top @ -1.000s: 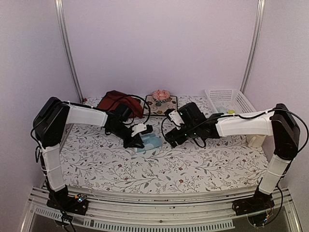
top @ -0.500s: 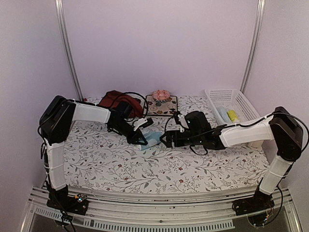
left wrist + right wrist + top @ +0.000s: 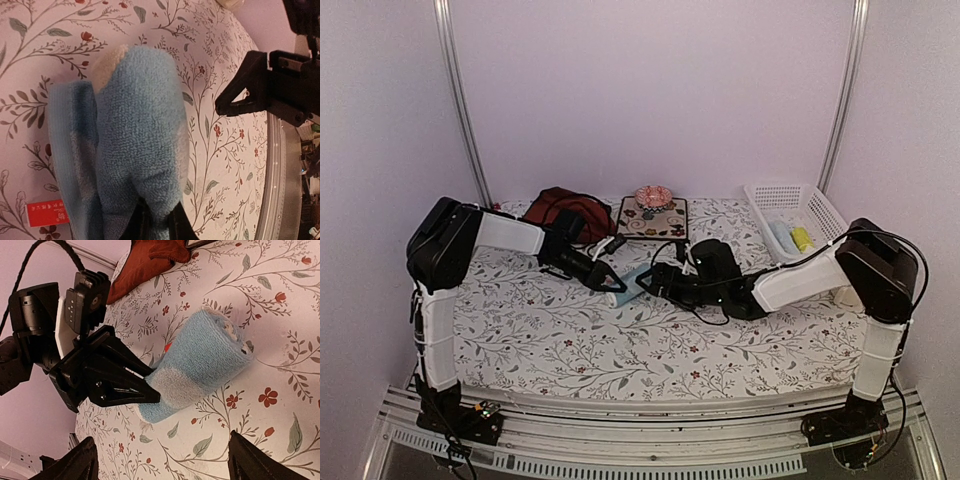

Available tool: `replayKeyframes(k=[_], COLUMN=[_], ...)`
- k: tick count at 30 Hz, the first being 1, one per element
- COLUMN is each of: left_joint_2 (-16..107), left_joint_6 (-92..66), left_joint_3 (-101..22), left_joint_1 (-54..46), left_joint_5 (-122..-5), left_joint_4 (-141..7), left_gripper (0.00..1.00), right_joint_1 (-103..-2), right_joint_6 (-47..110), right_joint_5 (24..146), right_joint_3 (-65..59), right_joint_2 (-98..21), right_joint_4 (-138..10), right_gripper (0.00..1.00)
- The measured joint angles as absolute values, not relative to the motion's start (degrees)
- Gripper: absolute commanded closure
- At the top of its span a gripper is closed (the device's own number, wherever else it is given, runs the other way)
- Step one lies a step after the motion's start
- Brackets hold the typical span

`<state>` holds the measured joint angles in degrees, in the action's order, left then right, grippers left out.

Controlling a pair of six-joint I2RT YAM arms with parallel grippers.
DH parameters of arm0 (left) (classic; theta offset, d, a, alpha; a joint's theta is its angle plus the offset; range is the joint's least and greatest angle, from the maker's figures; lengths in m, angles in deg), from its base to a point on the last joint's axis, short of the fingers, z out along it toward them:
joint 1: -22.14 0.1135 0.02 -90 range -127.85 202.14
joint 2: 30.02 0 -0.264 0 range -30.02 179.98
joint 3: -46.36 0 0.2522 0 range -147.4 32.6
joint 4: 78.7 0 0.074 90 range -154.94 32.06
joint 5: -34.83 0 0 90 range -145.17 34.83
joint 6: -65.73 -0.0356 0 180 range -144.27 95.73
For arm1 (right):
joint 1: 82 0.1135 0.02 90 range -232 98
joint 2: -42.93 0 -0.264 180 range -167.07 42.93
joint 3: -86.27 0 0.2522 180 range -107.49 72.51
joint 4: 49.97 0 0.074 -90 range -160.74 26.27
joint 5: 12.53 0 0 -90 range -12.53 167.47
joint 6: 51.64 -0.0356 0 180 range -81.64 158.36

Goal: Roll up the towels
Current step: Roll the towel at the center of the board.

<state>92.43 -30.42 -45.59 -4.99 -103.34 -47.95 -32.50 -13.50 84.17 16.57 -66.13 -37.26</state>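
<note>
I am near the end of rolling the light blue towel (image 3: 200, 365). It lies as a firm roll on the tabletop (image 3: 620, 350), about the middle and a little toward the back. My left hand (image 3: 615, 286) is pressed together on one end of the roll and pinches the cloth there, which I judge stops the coil from springing loose.

My right hand (image 3: 653, 284) sits low on the opposite side with its fingers spread wide. The free end of the roll is just ahead of it, and nothing is between the fingers yet. Both arms reach forward and inward, with the forearms almost flat over the tabletop and the tips facing each other across the roll.

Next, I think, the right hand must slip over the free end and close squarely without nudging the layers apart. The dark red towel (image 3: 560, 208) lies bunched at the back left, not yet rolled.
</note>
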Motion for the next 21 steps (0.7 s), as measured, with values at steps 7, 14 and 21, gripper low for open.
replayKeyframes(k=[7, 14, 21], left_joint_2=[92.47, 92.26, 92.15], left_joint_6=[-20.96, -14.6, -10.21], left_joint_3=[-40.44, -37.9, -36.33], left_joint_1=[-3.55, -3.96, -4.23], left_joint_5=[-106.2, -105.81, -105.43], left_joint_4=[-58.11, -64.06, -68.19], left_gripper=[1.0, 1.0, 1.0], right_joint_1=[-33.2, -35.26, -36.09], right_joint_6=[-20.38, -24.12, -26.64], right_joint_5=[86.03, 88.83, 91.78], right_joint_3=[16.57, 14.23, 9.86], right_joint_2=[-71.59, -75.99, -79.77], right_joint_4=[-33.06, -31.44, -30.33], right_gripper=[0.2, 0.22, 0.24])
